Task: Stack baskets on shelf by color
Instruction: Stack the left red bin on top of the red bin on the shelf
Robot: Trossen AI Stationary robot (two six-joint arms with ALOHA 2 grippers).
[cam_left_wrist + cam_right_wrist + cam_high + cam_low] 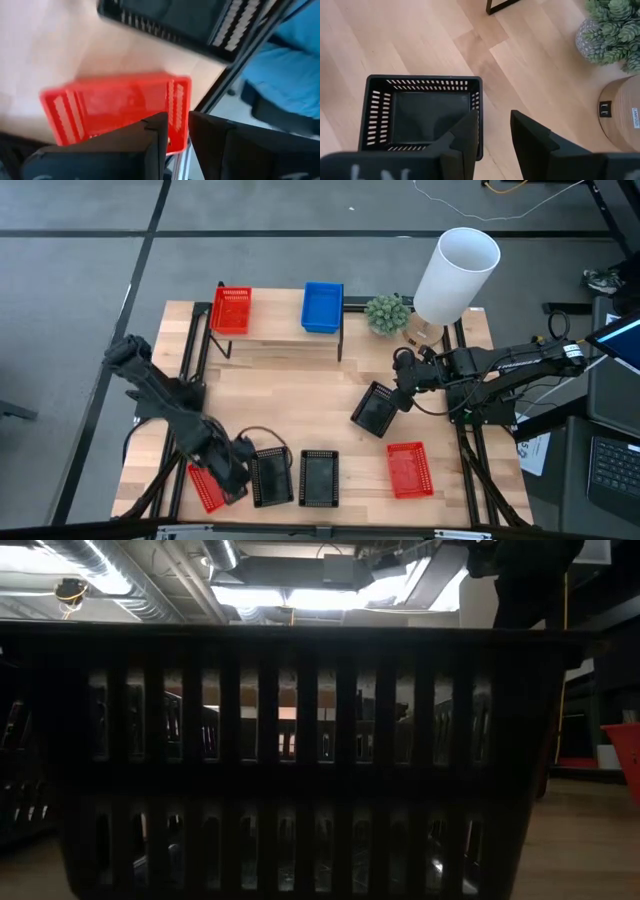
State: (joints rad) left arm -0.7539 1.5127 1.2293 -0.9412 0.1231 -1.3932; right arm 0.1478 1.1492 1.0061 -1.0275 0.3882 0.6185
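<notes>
High view: the shelf carries one red basket and one blue basket; nearer than it lie two red and three black, bare tabletop between. Left wrist view: left gripper is above the table-edge red basket's rim, fingers slightly parted. Right wrist view: right gripper parted in the air by a black basket.

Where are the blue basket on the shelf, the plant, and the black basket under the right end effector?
blue basket (322, 308): high view, on its floor.
plant (387, 313): high view, middle of the foliage.
black basket (427, 112): right wrist view, on its floor.
right end effector (494, 131): right wrist view, midway between the fingertips, in the air by the basket.
</notes>
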